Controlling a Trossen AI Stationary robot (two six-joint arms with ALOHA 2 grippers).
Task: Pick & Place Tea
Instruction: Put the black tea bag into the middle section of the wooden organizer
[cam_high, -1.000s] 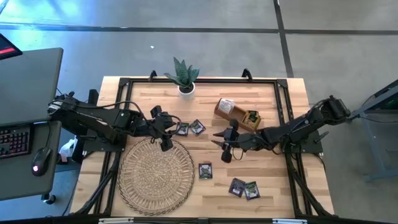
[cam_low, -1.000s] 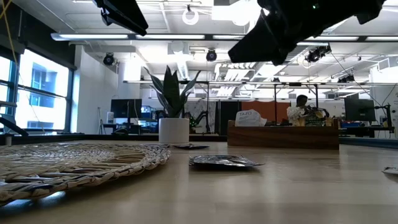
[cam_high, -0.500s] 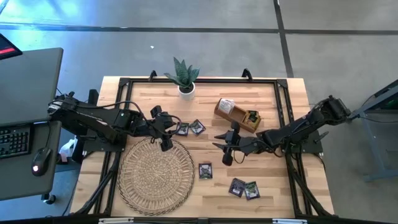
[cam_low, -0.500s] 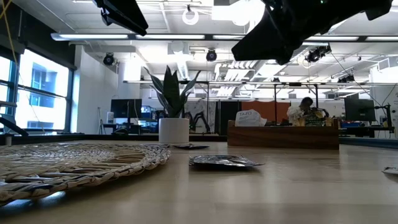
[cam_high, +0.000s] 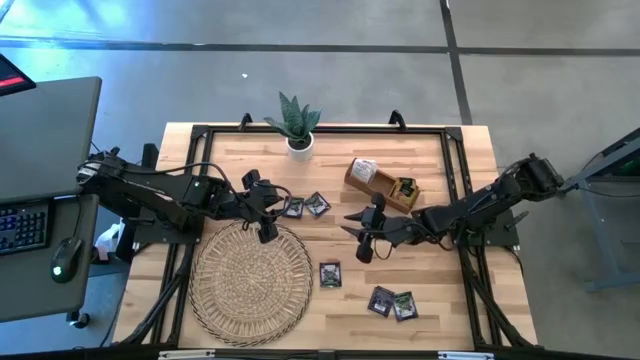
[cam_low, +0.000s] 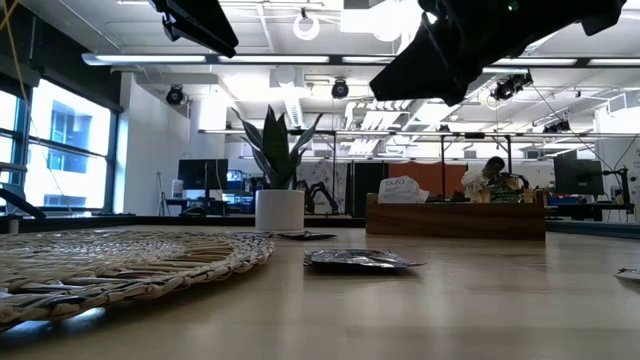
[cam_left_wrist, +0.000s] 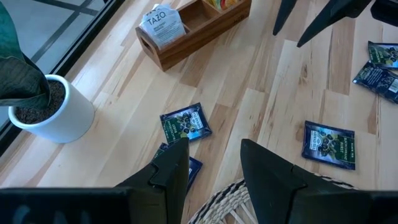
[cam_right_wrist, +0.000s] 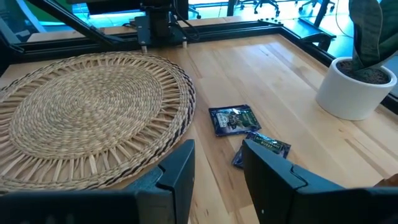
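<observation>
Left claw (cam_high: 268, 222) hovered open at far edge of woven mat (cam_high: 251, 283), beside two tea sachets (cam_high: 305, 206). Right claw (cam_high: 361, 236) open, empty, mid-table (cam_high: 440, 300). Others: one sachet (cam_high: 330, 274) by mat, two more (cam_high: 392, 302) at near edge.

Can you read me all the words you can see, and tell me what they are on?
"TAZO": on the white tea packet standing in the wooden tray, in the left wrist view. The same word shows faintly on it in the low view.
The dark tea sachets on the table carry printing, but it is too small to read.
No other words, numbers or signs can be read.
</observation>
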